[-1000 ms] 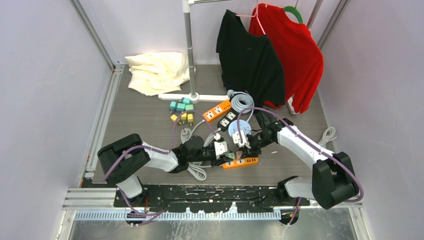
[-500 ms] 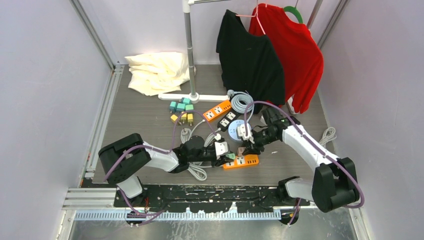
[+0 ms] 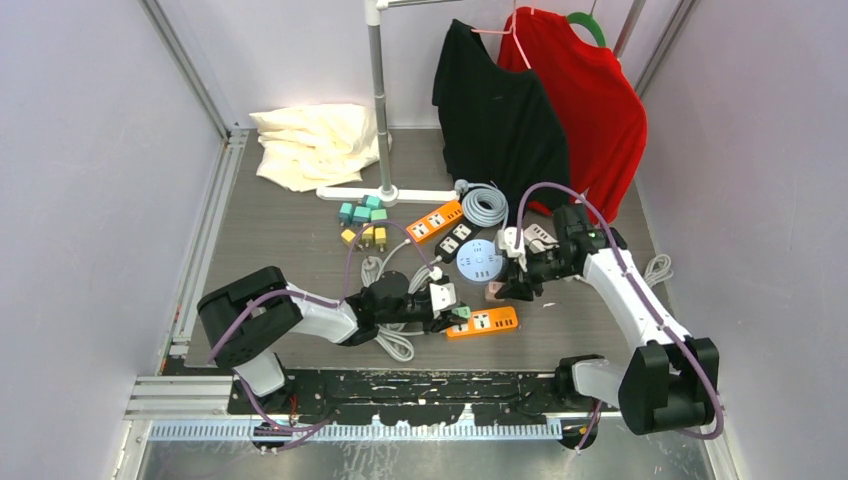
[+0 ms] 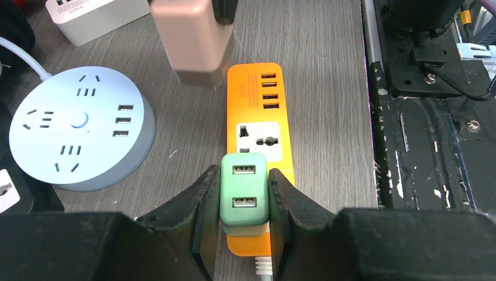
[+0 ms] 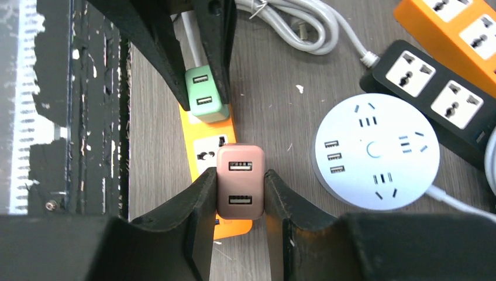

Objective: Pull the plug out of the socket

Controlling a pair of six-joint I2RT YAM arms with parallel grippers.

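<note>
A: Where was the plug?
B: The left pincer [image 4: 244,205] was clenched on the glossy mint-green plug [image 4: 244,175], a rounded block seated in the smooth orange strip [image 4: 257,99] right beneath its tips. Beyond them the right pincer [image 5: 240,178] gripped a matte pink plug [image 5: 240,193] — lifted clear of the strip.
A: The risk?
B: I'd judge the light plastic strip could rise with the green plug — nothing pinned it to the wood-grain tabletop [image 4: 327,88] — or the slick casing could slip.

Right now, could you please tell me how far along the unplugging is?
Done: the pink adapter is out of the orange power strip, held in the right jaws. In hand: the left jaws clamp the green adapter, which looks still plugged in. Left: likely letting that one go.
</note>
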